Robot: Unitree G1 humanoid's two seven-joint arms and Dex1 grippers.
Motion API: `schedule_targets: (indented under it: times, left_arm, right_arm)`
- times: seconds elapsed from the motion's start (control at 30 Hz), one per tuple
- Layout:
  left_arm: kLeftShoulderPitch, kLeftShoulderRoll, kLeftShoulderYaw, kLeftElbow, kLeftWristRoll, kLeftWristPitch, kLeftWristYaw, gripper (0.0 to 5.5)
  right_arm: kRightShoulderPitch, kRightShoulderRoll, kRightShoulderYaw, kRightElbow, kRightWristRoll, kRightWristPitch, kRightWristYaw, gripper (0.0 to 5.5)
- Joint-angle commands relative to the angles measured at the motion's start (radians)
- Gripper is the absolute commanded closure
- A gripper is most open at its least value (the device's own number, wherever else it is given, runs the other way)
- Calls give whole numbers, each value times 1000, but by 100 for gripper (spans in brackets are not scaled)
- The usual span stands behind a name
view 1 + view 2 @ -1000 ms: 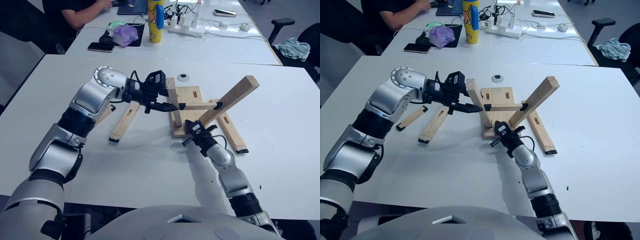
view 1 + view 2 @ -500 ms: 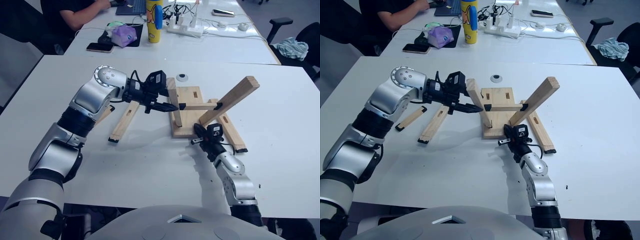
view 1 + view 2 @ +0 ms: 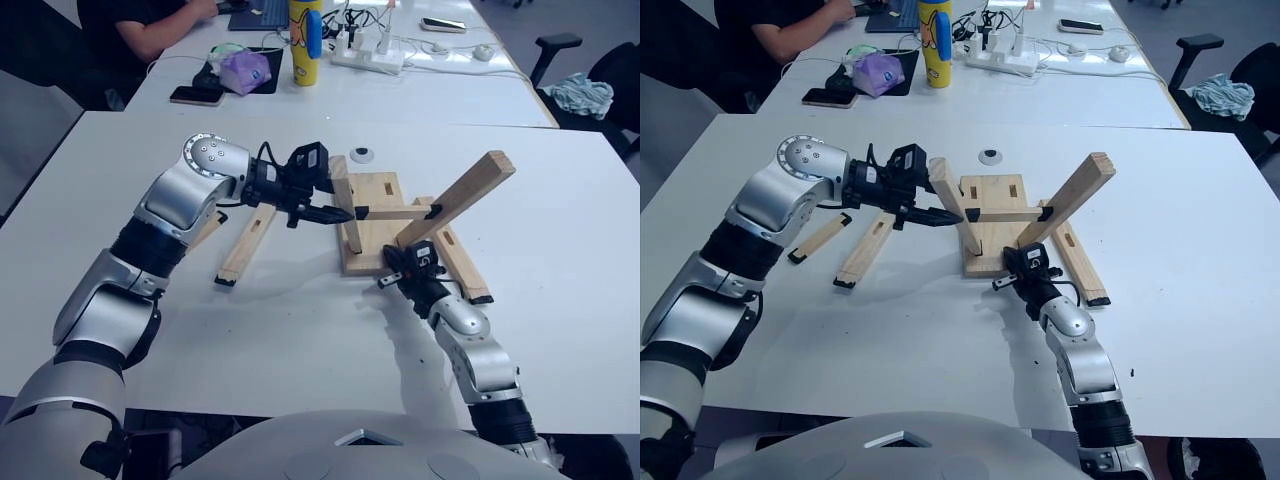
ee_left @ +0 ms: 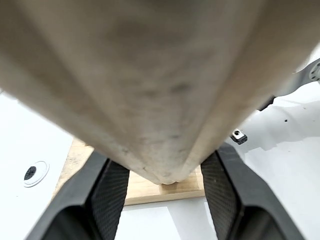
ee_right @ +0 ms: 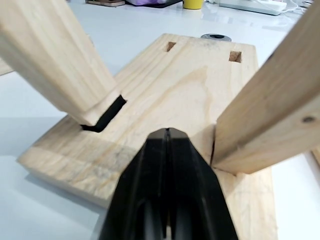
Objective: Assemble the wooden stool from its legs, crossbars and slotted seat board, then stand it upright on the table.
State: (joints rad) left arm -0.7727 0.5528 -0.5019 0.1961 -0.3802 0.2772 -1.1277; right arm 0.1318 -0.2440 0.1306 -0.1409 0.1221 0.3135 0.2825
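Nearest, on the white table [image 3: 300, 335]: right gripper [image 5: 167, 137], fingers pressed together on nothing, tip at the near edge of the seat board [image 3: 378, 188], aimed into the gap between the two raised legs. Just past the tip, on the left, the lower end of the near-upright leg [image 3: 342, 185], set in the board with the black covering of its end showing round the foot, so probably not fully home. On the right, the foot of the tilted leg [image 3: 465, 195], against the board, long axis leaning far out to the right. Between the two, a thin crossbar [image 3: 398, 212], roughly level, joining them partway up. Higher on the near-upright leg, left gripper [image 3: 338, 212], pinching it from the left. Likely next: the left gripper opening to let go of that leg, leaving it standing in the board, and swinging back toward the loose legs on the left. Board flat, pale wood, two open slots at its far end. Farther left, loose legs [image 3: 248, 243] lying flat.
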Motion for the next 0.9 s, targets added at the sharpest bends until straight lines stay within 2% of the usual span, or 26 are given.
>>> schedule_targets:
  times: [0.03, 0.2, 0.33, 0.43, 0.6, 0.73, 0.9]
  left_arm:
    - [162, 16, -11, -26, 124, 2, 82, 284]
    - [221, 38, 85, -131, 119, 8, 141, 215]
    - [360, 155, 160, -252, 135, 69, 182, 210]
    - [491, 177, 233, -338, 147, 96, 271, 210]
    - [736, 124, 198, -569, 167, 227, 428, 210]
    - [854, 50, 180, -655, 179, 276, 532, 210]
    - [932, -25, 193, -679, 244, 242, 662, 210]
  right_arm:
    - [105, -18, 76, 236, -56, 283, -13, 550]
    - [84, -18, 79, 255, -53, 279, -18, 550]
    - [54, -2, 99, 281, -59, 274, -19, 550]
    - [13, 31, 113, 323, -57, 263, -31, 550]
    - [-16, 66, 112, 254, -24, 129, -7, 550]
    - [31, -11, 98, 75, 9, 47, 79, 550]
    - [97, -139, 13, -98, 39, -14, 179, 550]
